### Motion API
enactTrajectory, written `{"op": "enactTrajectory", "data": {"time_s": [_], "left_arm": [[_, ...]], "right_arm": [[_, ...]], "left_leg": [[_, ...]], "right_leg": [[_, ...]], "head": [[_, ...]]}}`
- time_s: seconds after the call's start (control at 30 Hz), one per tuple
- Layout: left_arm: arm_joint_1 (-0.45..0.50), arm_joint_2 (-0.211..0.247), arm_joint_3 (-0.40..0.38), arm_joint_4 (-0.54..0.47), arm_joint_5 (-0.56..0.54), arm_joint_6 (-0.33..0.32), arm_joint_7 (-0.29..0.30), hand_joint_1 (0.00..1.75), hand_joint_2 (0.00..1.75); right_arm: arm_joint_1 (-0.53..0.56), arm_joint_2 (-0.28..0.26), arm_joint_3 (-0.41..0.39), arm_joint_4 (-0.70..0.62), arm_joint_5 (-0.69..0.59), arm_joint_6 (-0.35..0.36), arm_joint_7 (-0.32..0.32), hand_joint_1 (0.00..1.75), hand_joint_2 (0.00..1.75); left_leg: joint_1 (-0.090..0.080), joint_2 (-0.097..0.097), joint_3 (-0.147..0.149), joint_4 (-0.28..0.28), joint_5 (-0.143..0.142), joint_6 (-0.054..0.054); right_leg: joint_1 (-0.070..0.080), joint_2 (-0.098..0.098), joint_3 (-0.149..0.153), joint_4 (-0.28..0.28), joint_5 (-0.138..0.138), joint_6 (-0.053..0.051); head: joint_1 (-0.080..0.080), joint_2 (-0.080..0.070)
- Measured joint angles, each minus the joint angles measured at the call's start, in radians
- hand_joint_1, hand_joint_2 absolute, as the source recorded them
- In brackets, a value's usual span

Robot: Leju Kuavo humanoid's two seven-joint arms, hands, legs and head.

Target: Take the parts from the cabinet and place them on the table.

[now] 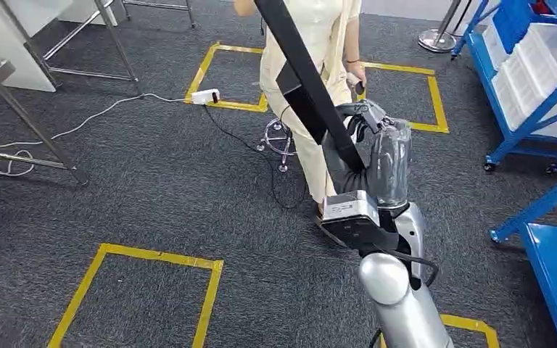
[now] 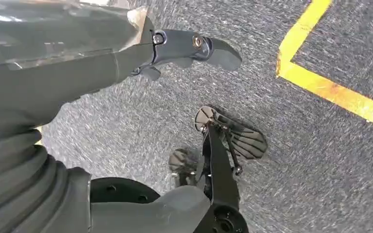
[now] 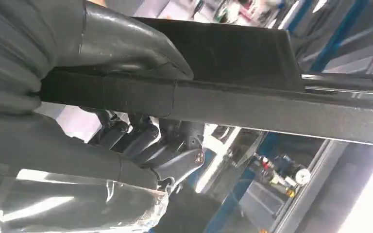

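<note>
Carry step, by my reading: keep the grip firm and the long part clear of the person (image 1: pixel 312 43) standing close ahead while turning toward the desk. Right hand (image 1: pixel 366 145) clasps a long black bar-shaped part (image 1: pixel 301 65), matte, angled up and away. Left hand (image 2: pixel 189 48) hangs empty over carpet (image 1: pixel 152 181), fingers loose.

We counted one long black part (image 1: pixel 301 80), one person (image 1: pixel 312 43), two blue racks (image 1: pixel 529 87), and four yellow floor squares (image 1: pixel 138 290).
</note>
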Motion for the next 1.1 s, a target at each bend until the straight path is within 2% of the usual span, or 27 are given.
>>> {"op": "enactTrajectory", "data": {"time_s": [0.03,0.13,0.17,0.2,0.23,0.3,0.33,0.37,0.4,0.43,0.47,0.5,0.53,0.57,0.63,0.67,0.7,0.73,0.8,0.83,0.87,0.9,0.93,0.97,1.0,1.03,1.1], "left_arm": [[-0.001,0.000,0.000,0.000,0.001,0.002,0.001,0.00,1.75],[0.006,0.000,0.000,0.000,0.002,0.000,0.002,0.00,1.75],[0.007,0.000,0.000,0.000,0.001,-0.002,0.002,0.00,1.75],[0.006,0.000,0.000,0.000,0.000,-0.005,0.002,0.00,1.75],[0.004,0.000,0.000,0.000,0.000,-0.006,0.001,0.00,1.75],[0.003,0.000,0.000,0.000,-0.004,-0.005,0.001,0.00,1.75],[0.003,0.000,0.000,0.000,-0.005,-0.005,0.001,0.00,1.75],[0.004,0.000,0.000,0.000,-0.006,-0.004,0.001,0.00,1.75],[0.004,0.002,0.000,0.000,-0.007,-0.004,0.001,0.00,1.75],[0.004,0.002,0.000,0.000,-0.007,-0.004,0.001,0.00,1.75],[0.004,0.003,0.000,0.000,-0.007,-0.004,0.000,0.00,1.75],[0.003,0.004,0.000,0.000,-0.007,-0.005,-0.002,0.00,1.75],[-0.001,0.005,0.000,0.000,-0.007,-0.005,-0.002,0.00,1.75],[-0.001,0.005,0.000,0.000,-0.007,-0.006,-0.002,0.00,1.75],[-0.001,0.005,0.000,0.000,-0.007,-0.007,-0.003,0.00,1.75],[-0.001,0.005,0.000,0.000,-0.007,-0.007,-0.003,0.00,1.75],[-0.001,0.005,0.000,0.000,-0.007,-0.007,-0.003,0.00,1.75],[-0.002,0.005,0.000,0.000,-0.007,-0.007,-0.003,0.00,1.75],[-0.004,0.005,0.000,0.000,-0.003,-0.007,-0.004,0.00,1.75],[-0.004,0.005,0.000,0.000,-0.002,-0.007,-0.005,0.00,1.75],[-0.002,0.005,0.000,0.000,-0.001,-0.007,-0.005,0.00,1.75],[-0.002,0.005,0.000,0.000,-0.001,-0.007,-0.005,0.00,1.75],[-0.002,0.005,0.000,0.000,0.000,-0.007,-0.005,0.00,1.75],[-0.002,0.005,0.000,0.000,0.000,-0.007,-0.006,0.00,1.75],[-0.002,0.005,0.000,0.000,0.001,-0.007,-0.007,0.00,1.75],[-0.003,0.005,0.000,0.000,0.001,-0.007,-0.008,0.00,1.75],[-0.001,0.005,0.000,0.000,0.002,-0.007,-0.010,0.00,1.75]], "right_arm": [[-0.007,0.000,0.000,0.003,-0.004,0.002,0.000,1.75,1.75],[-0.022,0.000,0.000,0.014,-0.009,0.005,0.000,1.75,1.75],[-0.029,0.001,0.000,0.018,-0.012,0.005,0.000,1.75,1.75],[-0.034,0.003,0.000,0.021,-0.014,0.005,0.000,1.75,1.75],[-0.036,0.002,-0.001,0.022,-0.014,0.005,0.000,1.75,1.75],[-0.036,0.002,-0.001,0.027,-0.014,0.004,0.000,1.75,1.75],[-0.036,0.002,-0.001,0.030,-0.014,0.004,0.000,1.75,1.75],[-0.035,0.002,0.000,0.033,-0.014,0.003,0.000,1.75,1.75],[-0.035,0.002,-0.001,0.035,-0.014,0.003,0.000,1.75,1.75],[-0.036,0.002,-0.001,0.035,-0.014,0.003,0.000,1.75,1.75],[-0.036,0.002,-0.001,0.037,-0.015,0.003,0.000,1.75,1.75],[-0.038,0.002,-0.001,0.037,-0.016,0.003,0.000,1.75,1.75],[-0.039,0.000,-0.001,0.037,-0.018,0.003,0.000,1.75,1.75],[-0.041,0.000,-0.002,0.039,-0.020,0.003,0.000,1.75,1.75],[-0.044,0.000,-0.001,0.044,-0.023,0.005,0.000,1.75,1.75],[-0.047,0.000,-0.001,0.046,-0.025,0.006,-0.001,1.75,1.75],[-0.050,-0.001,-0.002,0.049,-0.029,0.006,-0.003,1.75,1.75],[-0.054,-0.002,-0.002,0.051,-0.032,0.006,-0.006,1.75,1.75],[-0.056,-0.008,-0.003,0.058,-0.040,0.006,-0.013,1.75,1.75],[-0.055,-0.011,-0.003,0.064,-0.043,0.006,-0.015,1.75,1.75],[-0.056,-0.013,-0.003,0.069,-0.045,0.006,-0.017,1.75,1.75],[-0.057,-0.014,-0.003,0.072,-0.048,0.006,-0.018,1.75,1.75],[-0.059,-0.014,-0.003,0.074,-0.048,0.006,-0.018,1.75,1.75],[-0.062,-0.014,-0.003,0.076,-0.048,0.006,-0.018,1.75,1.75],[-0.066,-0.014,-0.003,0.078,-0.049,0.006,-0.019,1.75,1.75],[-0.068,-0.014,-0.003,0.080,-0.050,0.006,-0.020,1.75,1.75],[-0.069,-0.015,-0.002,0.084,-0.050,0.006,-0.020,1.75,1.75]], "left_leg": [[-0.005,-0.009,-0.003,0.004,-0.001,-0.008],[0.001,-0.030,-0.009,-0.013,0.014,-0.033],[0.005,-0.017,-0.015,-0.004,0.009,-0.033],[-0.001,0.030,-0.028,0.026,-0.017,-0.034],[-0.001,0.057,-0.056,0.092,-0.058,-0.036],[0.000,0.070,-0.131,0.254,-0.131,-0.041],[0.000,0.072,-0.154,0.304,-0.146,-0.042],[0.001,0.073,-0.154,0.305,-0.135,-0.041],[0.000,0.076,-0.131,0.264,-0.108,-0.040],[0.000,0.084,-0.085,0.180,-0.067,-0.038],[0.000,0.104,-0.032,0.089,-0.031,-0.033],[-0.005,0.150,0.005,0.025,-0.020,-0.025],[-0.014,0.157,0.011,0.003,-0.025,-0.022],[-0.015,0.145,0.007,0.005,-0.023,-0.018],[-0.020,0.126,0.003,0.004,-0.022,-0.011],[-0.013,0.115,0.010,-0.008,-0.014,0.000],[-0.011,0.108,0.014,-0.013,-0.011,0.004],[-0.008,0.100,0.013,-0.013,-0.008,0.010],[-0.007,0.077,0.011,-0.013,-0.007,0.013],[-0.006,0.065,0.010,-0.013,-0.007,0.013],[-0.006,0.053,0.011,-0.013,-0.006,0.012],[-0.004,0.041,0.011,-0.012,-0.006,0.012],[-0.001,0.030,0.012,-0.011,-0.006,0.010],[0.004,0.016,0.013,-0.009,-0.006,0.004],[0.004,0.006,0.010,-0.007,-0.006,-0.005],[0.000,-0.002,0.004,-0.002,-0.007,-0.014],[0.003,-0.013,-0.001,-0.007,0.000,-0.026]], "right_leg": [[0.005,-0.006,0.003,-0.008,0.007,-0.013],[0.013,-0.030,-0.001,-0.010,0.016,-0.034],[-0.007,-0.038,0.000,-0.017,0.022,-0.044],[0.000,-0.045,0.001,-0.017,0.023,-0.048],[0.005,-0.057,0.001,-0.017,0.022,-0.064],[0.014,-0.080,0.000,-0.017,0.021,-0.072],[0.018,-0.090,0.000,-0.017,0.020,-0.073],[0.020,-0.100,0.000,-0.017,0.019,-0.073],[0.022,-0.109,0.001,-0.017,0.018,-0.074],[0.022,-0.117,0.002,-0.017,0.018,-0.074],[0.023,-0.123,0.003,-0.016,0.016,-0.075],[0.028,-0.127,0.004,-0.016,0.014,-0.071],[0.044,-0.134,0.001,-0.010,0.010,-0.064],[0.041,-0.141,0.001,-0.014,0.011,-0.062],[0.041,-0.162,0.006,-0.016,0.009,-0.058],[0.048,-0.161,0.007,-0.011,0.003,-0.049],[0.036,-0.123,-0.005,0.009,-0.010,-0.046],[0.034,-0.094,-0.028,0.063,-0.039,-0.051],[0.025,-0.075,-0.103,0.220,-0.099,-0.055],[0.022,-0.072,-0.138,0.289,-0.116,-0.049],[0.018,-0.072,-0.147,0.301,-0.110,-0.039],[0.013,-0.072,-0.132,0.267,-0.089,-0.027],[0.008,-0.071,-0.099,0.196,-0.056,-0.015],[-0.001,-0.060,-0.047,0.088,-0.013,0.001],[-0.012,-0.028,-0.011,0.008,0.009,0.010],[0.000,-0.014,-0.005,-0.003,0.006,0.002],[0.004,-0.027,-0.007,-0.003,0.011,-0.013]], "head": [[-0.003,0.000],[-0.002,0.000],[-0.004,0.000],[-0.006,0.000],[-0.012,0.000],[-0.011,0.000],[-0.011,0.000],[-0.011,0.000],[-0.011,0.000],[-0.011,0.000],[-0.011,0.000],[-0.013,0.000],[-0.013,0.000],[-0.005,0.000],[-0.005,0.000],[-0.006,0.000],[-0.005,0.000],[-0.005,0.000],[-0.003,0.000],[-0.001,0.000],[-0.003,0.000],[-0.002,0.000],[-0.002,0.000],[-0.002,0.000],[-0.001,0.000],[0.000,0.000],[-0.004,0.000]]}}
